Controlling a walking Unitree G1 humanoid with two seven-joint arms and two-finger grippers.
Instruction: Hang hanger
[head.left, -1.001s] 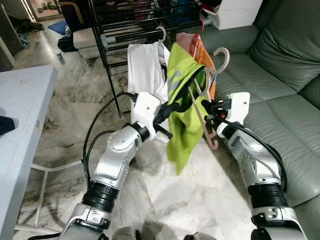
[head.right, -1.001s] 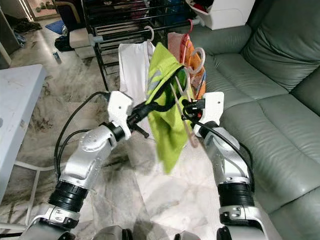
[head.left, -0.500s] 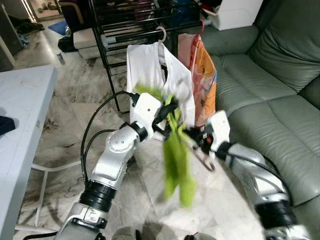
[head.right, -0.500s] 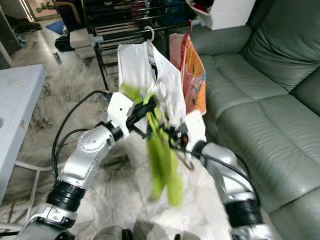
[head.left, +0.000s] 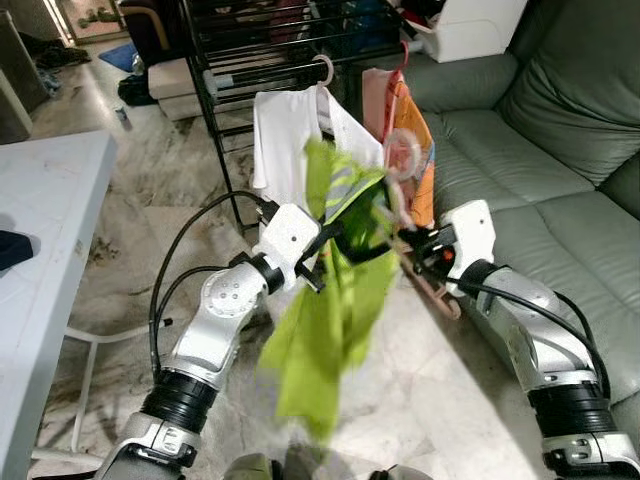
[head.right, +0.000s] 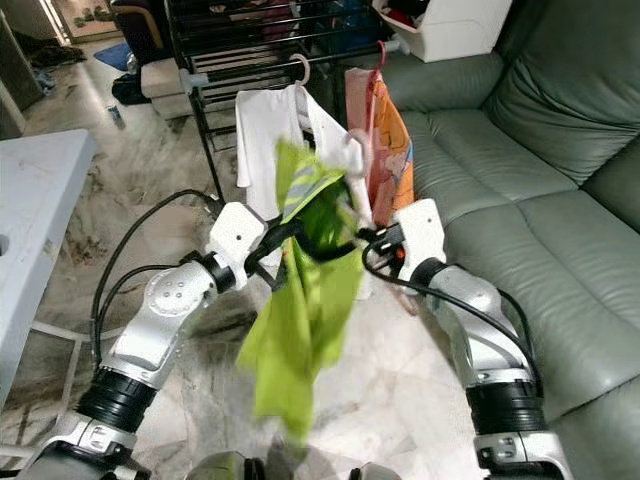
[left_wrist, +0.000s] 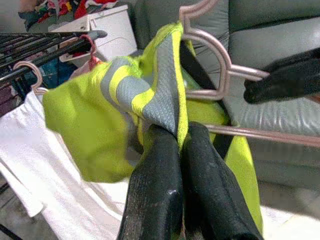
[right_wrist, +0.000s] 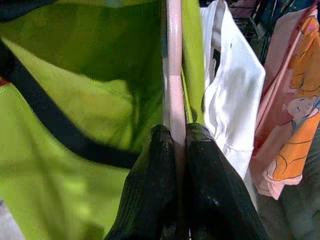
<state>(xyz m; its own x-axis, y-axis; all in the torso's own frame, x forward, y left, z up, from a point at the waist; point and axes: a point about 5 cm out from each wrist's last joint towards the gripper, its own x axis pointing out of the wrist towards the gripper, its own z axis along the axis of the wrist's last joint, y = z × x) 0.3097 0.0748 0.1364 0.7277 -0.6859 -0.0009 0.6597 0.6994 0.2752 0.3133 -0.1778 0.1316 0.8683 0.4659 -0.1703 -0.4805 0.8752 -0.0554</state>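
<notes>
We're pinching the green vest (left_wrist: 150, 95) with the left fingers (left_wrist: 155, 190), right fingers (right_wrist: 200, 165) clamped on the pink hanger (right_wrist: 175, 75), so we're probably wanting to work the hanger into the vest.

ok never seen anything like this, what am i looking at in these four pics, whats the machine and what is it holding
It is a humanoid robot with two silver arms, each ending in two black fingers. Two pictures come from cameras on its head, looking down at its own arms. The other two come from cameras on its wrists, looking along the fingers.

The left gripper is shut on a lime green vest with grey stripes. The right gripper is shut on a pink hanger that isn't fully in the vest yet.

Behind stands a black drying rack with a white shirt and an orange garment already hanging. A grey-green sofa is on the robot's right.
</notes>
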